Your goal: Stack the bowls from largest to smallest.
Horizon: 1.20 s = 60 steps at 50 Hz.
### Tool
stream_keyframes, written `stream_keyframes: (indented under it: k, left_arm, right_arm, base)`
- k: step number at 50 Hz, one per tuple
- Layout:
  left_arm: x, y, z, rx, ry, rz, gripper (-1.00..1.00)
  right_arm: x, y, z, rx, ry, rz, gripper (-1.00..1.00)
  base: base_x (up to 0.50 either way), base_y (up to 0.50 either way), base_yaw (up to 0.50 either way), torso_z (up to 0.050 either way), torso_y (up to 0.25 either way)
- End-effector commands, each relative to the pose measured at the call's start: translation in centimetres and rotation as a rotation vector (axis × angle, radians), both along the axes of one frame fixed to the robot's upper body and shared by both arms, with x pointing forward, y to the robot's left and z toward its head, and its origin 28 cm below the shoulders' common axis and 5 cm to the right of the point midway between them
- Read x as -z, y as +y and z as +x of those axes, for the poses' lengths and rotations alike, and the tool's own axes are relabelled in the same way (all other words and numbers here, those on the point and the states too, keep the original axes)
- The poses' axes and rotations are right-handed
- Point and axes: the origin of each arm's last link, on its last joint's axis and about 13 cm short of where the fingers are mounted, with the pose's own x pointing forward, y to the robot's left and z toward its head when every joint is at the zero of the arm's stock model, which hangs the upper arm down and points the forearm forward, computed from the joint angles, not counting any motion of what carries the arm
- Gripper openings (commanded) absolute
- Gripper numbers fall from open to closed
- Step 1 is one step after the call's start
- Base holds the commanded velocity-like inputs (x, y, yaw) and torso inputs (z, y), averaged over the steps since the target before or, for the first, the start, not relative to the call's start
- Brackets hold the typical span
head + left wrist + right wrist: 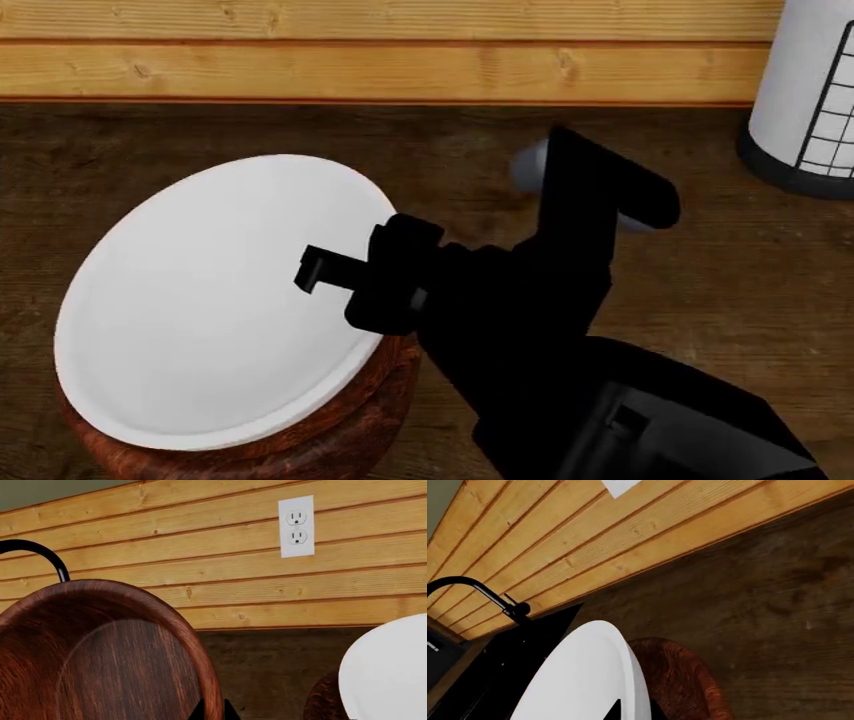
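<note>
My left gripper (212, 714) is shut on the rim of the large reddish-brown wooden bowl (100, 655), which is held tilted in front of the wall; neither shows in the head view. My right gripper (320, 275) is shut on the right rim of the white bowl (214, 300), one finger lying over its inside. The white bowl tilts over the smaller wooden bowl (320, 430) and hides most of it. In the right wrist view the white bowl's rim (627, 680) runs between the right gripper (634, 714) fingers, with the smaller wooden bowl (684, 680) right behind it.
A dark wooden counter (694, 290) meets a plank wall (400, 60). A white cylinder with black grid lines (814, 90) stands at the back right. A black faucet (487, 595) and a sink (500, 665) lie to the left. A wall outlet (296, 526) is above the counter.
</note>
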Motion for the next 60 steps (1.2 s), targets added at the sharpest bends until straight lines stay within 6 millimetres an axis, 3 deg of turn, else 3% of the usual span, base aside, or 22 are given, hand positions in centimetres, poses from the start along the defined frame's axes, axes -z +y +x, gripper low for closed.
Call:
stream_keyframes:
  k: [1, 21, 22, 23, 24, 25, 35, 42, 51, 60]
  left_arm:
    - [-0.3, 0.0, 0.1, 0.008, -0.04, -0.03, -1.0]
    - [-0.3, 0.0, 0.2, 0.01, -0.042, -0.026, -1.0]
    - [-0.3, 0.0, 0.2, 0.01, -0.042, -0.027, -1.0]
    - [-0.3, 0.0, 0.2, 0.01, -0.042, -0.026, -1.0]
    - [-0.3, 0.0, 0.2, 0.012, -0.041, -0.026, -1.0]
    - [-0.3, 0.0, 0.2, 0.012, -0.042, -0.026, -1.0]
    - [-0.4, 0.0, 0.1, 0.012, -0.044, -0.026, -1.0]
    - [-0.3, -0.1, 0.2, 0.013, -0.042, -0.026, -1.0]
    - [-0.3, -0.1, 0.2, 0.015, -0.039, -0.024, -1.0]
    - [-1.2, -0.1, -0.2, 0.055, -0.025, -0.024, -1.0]
  right_arm:
    - [1.0, 0.2, 0.6, -0.008, 0.007, 0.055, -1.0]
    - [2.3, 0.0, 0.7, 0.005, 0.01, 0.02, -1.0]
    - [2.3, 0.0, 0.7, 0.001, 0.01, 0.016, 1.0]
    - [2.2, 0.0, 0.6, -0.002, 0.012, 0.018, -1.0]
    - [2.2, 0.1, 0.6, 0.0, 0.009, 0.014, -1.0]
    - [2.2, 0.1, 0.5, -0.007, 0.009, 0.011, 1.0]
    - [2.0, 0.2, 0.1, -0.013, 0.0, -0.002, 1.0]
    - [0.9, 0.1, -0.6, 0.045, -0.102, -0.075, 1.0]
    - [-0.2, -0.4, -3.0, 0.194, -0.385, -0.265, 1.0]
    - [0.6, -3.0, -6.4, 0.356, -0.475, -0.334, 1.0]
  base:
    - [0.0, 0.0, 0.0, 0.0, 0.0]
    - [0.0, 0.0, 0.0, 0.0, 0.001]
    - [0.0, 0.0, 0.0, 0.0, 0.0]
    - [0.0, 0.0, 0.0, 0.0, 0.0]
    - [0.0, 0.0, 0.0, 0.0, 0.0]
    - [0.0, 0.0, 0.0, 0.0, 0.01]
    - [0.0, 0.0, 0.0, 0.001, 0.0]
    - [0.0, 0.0, 0.0, 0.0, 0.0]
    - [0.0, 0.0, 0.0, 0.0, 0.0]
    - [0.0, 0.0, 0.0, 0.0, 0.0]
